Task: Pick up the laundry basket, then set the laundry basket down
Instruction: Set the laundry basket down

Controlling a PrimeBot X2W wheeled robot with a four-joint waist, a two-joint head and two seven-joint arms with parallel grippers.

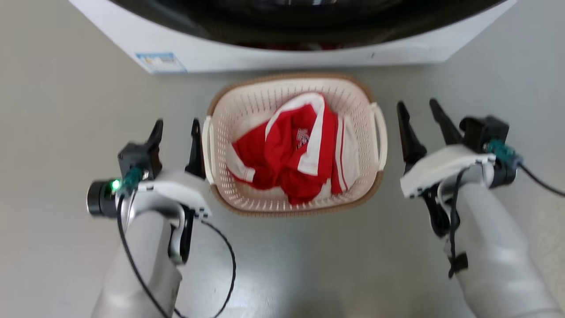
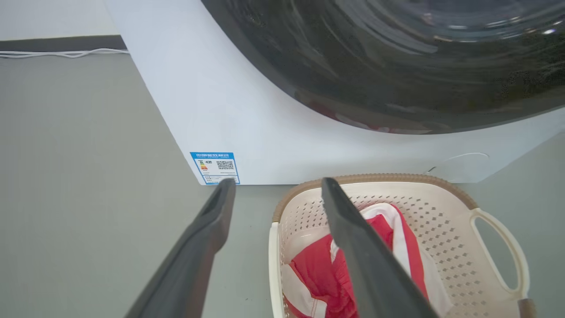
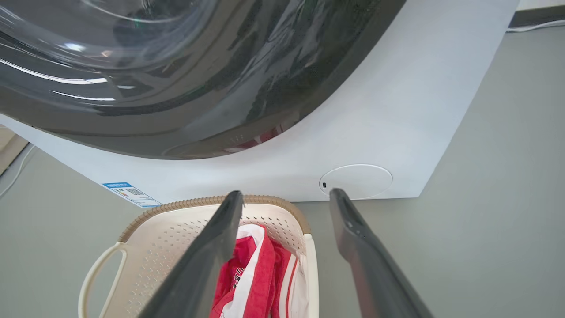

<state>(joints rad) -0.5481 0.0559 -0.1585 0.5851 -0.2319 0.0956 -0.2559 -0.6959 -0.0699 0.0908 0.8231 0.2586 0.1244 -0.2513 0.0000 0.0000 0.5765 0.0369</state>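
The laundry basket (image 1: 247, 106) sits on the floor (image 1: 66, 132) between both claws, with a red-and-white garment (image 1: 287, 159) inside. The left claw (image 1: 177, 128) is spread, its inner finger just beside the near loop handle (image 1: 206, 145). The right claw (image 1: 417, 106) is also spread, a little clear of the other handle (image 1: 380, 132). This fits claws closing in to lift, or claws freshly released after a set-down (one look cannot say which). Either way, equal height on both sides would keep it level. The washer (image 1: 265, 57) ahead of the claws bears a blue energy sticker (image 2: 216, 168) with a QR code, its print too small to read.
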